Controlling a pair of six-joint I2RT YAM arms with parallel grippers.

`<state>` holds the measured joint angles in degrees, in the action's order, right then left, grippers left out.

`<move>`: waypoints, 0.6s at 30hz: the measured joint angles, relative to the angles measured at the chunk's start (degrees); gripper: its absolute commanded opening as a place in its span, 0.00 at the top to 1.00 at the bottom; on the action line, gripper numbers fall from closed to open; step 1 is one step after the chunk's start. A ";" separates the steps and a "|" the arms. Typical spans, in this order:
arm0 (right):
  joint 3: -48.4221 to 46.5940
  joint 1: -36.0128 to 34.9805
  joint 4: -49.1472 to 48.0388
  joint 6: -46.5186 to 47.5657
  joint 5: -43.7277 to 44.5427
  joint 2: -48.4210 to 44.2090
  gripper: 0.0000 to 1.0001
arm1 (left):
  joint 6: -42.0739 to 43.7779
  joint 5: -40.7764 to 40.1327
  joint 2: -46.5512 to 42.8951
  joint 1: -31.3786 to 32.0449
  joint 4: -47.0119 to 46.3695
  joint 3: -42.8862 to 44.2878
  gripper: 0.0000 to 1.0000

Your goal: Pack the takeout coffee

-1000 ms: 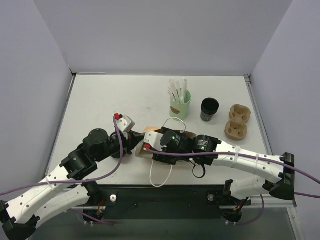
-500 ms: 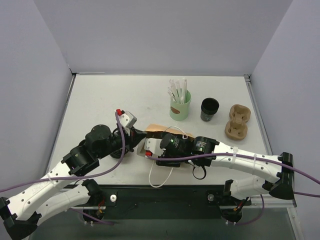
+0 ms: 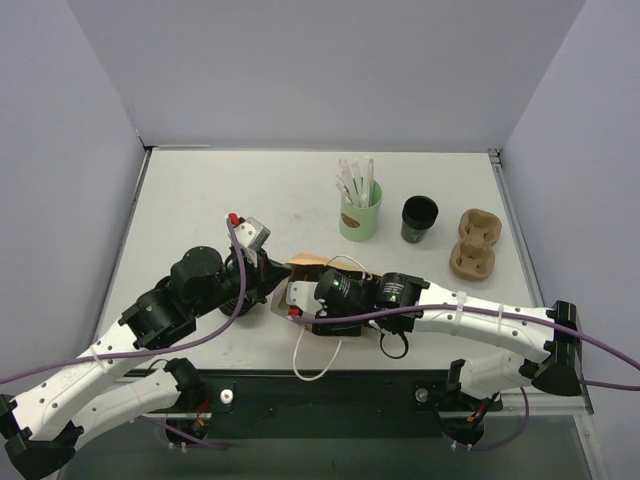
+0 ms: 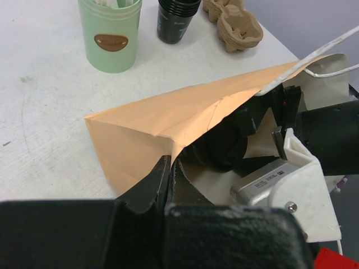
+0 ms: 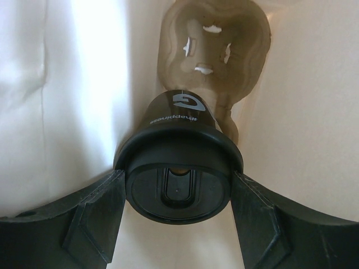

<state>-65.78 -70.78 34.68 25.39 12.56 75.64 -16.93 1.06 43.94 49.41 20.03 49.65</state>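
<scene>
The takeout coffee (image 5: pixel 178 168), a small black paper cup, was seen lying on its side between the fingers (image 5: pixel 92 216) of the right gripper (image 5: pixel 176 180), its black lid (image 5: pixel 178 190) turned toward the wrist camera. Both fingers were pressed against the lid's rim, one on either side, so the gripper was clamped on the cup. Beyond the fingertips, past the cup's base, a brown moulded cup carrier (image 5: pixel 216 56) was noted. Cup, carrier and fingers were all enclosed by the pale inner walls of the paper bag (image 5: pixel 297 112). From above, the right gripper (image 3: pixel 322 292) was observed reaching into the bag's mouth, with the bag's white handle (image 3: pixel 318 360) trailing below it. The left gripper (image 4: pixel 168 168) was recorded with its fingers together, pinching the bag's (image 4: pixel 168 123) near edge, the tan paper rising ahead of the fingertips. Farther ahead of those fingers, well apart from the bag, a green cup (image 4: pixel 110 33), a black stack (image 4: pixel 176 19) and a second carrier (image 4: pixel 235 22) were noted standing on the white table (image 4: pixel 39 112).
</scene>
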 measured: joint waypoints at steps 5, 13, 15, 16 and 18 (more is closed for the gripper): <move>0.00 -0.59 1.11 -0.81 0.57 0.00 0.60 | -0.70 -1.22 0.00 0.00 1.70 0.02 1.00; 2.73 -0.39 -0.37 -1.62 4.59 -0.61 0.61 | -1.95 -0.68 -2.10 0.02 0.24 -1.03 1.00; 4.22 -0.07 -0.79 -1.70 5.18 -0.87 0.61 | -2.23 -0.63 -3.26 0.04 -1.07 -1.77 1.00; 4.59 0.02 -0.94 -1.64 5.40 -0.87 0.61 | -2.27 -0.66 -3.54 0.04 -1.36 -2.01 1.00; 5.18 0.42 -1.92 -1.20 6.10 -0.87 0.61 | -2.21 -1.05 -4.24 0.04 -3.30 -3.30 1.00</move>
<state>-60.60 -70.37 32.75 24.18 18.65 74.76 -19.14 0.01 39.70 49.45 16.73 46.35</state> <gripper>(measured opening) 0.692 0.023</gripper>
